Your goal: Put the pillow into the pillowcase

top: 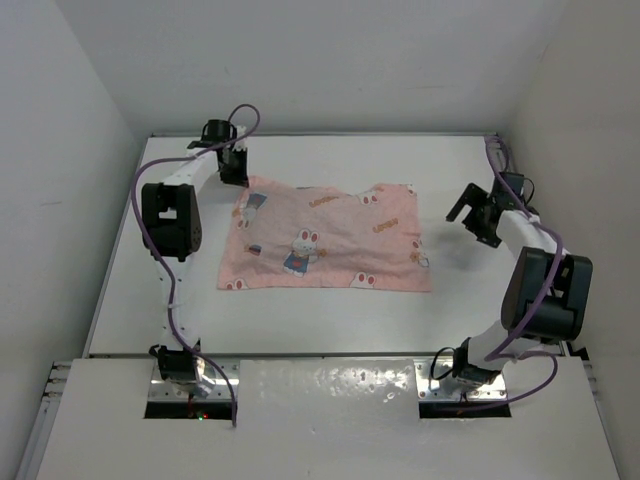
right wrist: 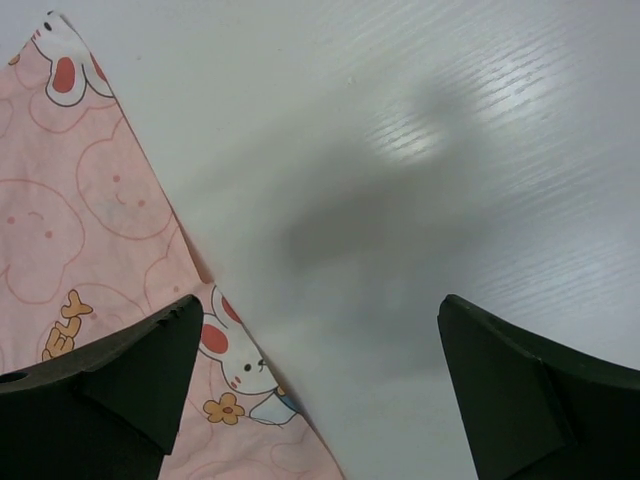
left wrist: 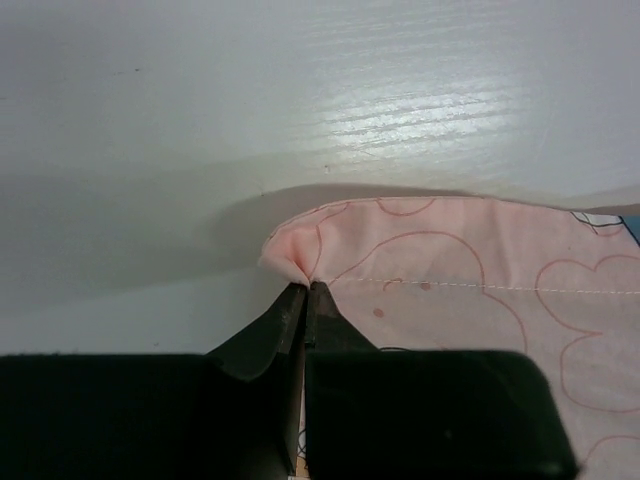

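Left jaws clamped on the pillowcase (top: 330, 240) far-left corner, right jaws wide apart, empty, by its right edge; it lies on the tabletop (top: 330, 160), pillow unseen, can't tell if inserted.

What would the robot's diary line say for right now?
left gripper: shut on pillowcase far-left corner | right gripper: open, at pillowcase's right edge, holding nothing

Pillowcase (top: 325, 238) flat on table (top: 300, 325); left gripper (top: 235, 176) at far-left corner.
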Tool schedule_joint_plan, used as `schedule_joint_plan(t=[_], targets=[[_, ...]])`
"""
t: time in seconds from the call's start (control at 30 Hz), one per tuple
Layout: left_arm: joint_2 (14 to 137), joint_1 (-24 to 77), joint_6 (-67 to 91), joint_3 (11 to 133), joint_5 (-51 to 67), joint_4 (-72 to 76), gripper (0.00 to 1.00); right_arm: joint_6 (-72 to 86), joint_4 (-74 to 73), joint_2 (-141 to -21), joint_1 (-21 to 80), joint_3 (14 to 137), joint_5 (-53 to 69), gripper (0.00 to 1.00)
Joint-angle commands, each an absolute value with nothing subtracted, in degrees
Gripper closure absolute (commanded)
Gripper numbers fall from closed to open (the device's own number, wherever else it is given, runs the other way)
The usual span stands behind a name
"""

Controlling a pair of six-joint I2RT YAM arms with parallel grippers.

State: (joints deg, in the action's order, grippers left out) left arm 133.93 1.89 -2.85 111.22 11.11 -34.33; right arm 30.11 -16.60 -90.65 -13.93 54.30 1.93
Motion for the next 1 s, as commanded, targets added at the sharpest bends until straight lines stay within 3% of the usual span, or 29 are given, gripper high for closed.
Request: schedule_joint_plan(t=[0.0,0.03,0.1,0.13,0.2,0.23,0.27,0.43,0.6,0.97], targets=[[132.6,0.2,-1.3,114.3,9.4,-30.6,1.0,27.9,-14.9,-87.4,-15.7,54.1,5.4,0.01],[132.5,0.0,-1.2,114.7,10.4,-31.2,1.0,27.3,-14.8,-86.9,-16.1,54.1,5.6,0.01],[131.1,0.0,-1.6,114.3,12.7,-32.6,0.8,25.8,-14.3,-86.0,-16.0,53.8,5.5,0.01],[130.4,0.0,-1.7,113.6,13.0,-33.0,0.55,25.1,-14.7,-85.3,-16.0,54.1,4.8,0.01],[127.2,-1.5,-1.3,113.0,13.2,-33.8,0.31,24.1,-15.7,-84.9,-16.1,54.8,4.5,0.01],[125.9,-2.0,-0.8,112.9,13.1,-34.2,0.06,23.9,-15.9,-84.3,-16.1,55.4,4.0,0.01],[123.1,-2.5,-0.5,113.3,13.1,-35.0,0.01,24.1,-15.9,-83.9,-16.1,55.6,2.0,0.01],[112.3,-7.6,0.4,111.1,8.5,-35.9,0.0,24.5,-16.3,-81.0,-16.1,57.0,-2.6,0.01],[101.8,-12.8,-5.3,99.0,-6.1,-32.3,0.0,24.5,-15.9,-77.8,-16.3,57.7,-3.4,0.01],[92.7,-20.7,-5.4,86.9,-4.3,-33.5,0.0,23.8,-14.1,-73.6,-16.5,57.4,-2.2,0.01]])
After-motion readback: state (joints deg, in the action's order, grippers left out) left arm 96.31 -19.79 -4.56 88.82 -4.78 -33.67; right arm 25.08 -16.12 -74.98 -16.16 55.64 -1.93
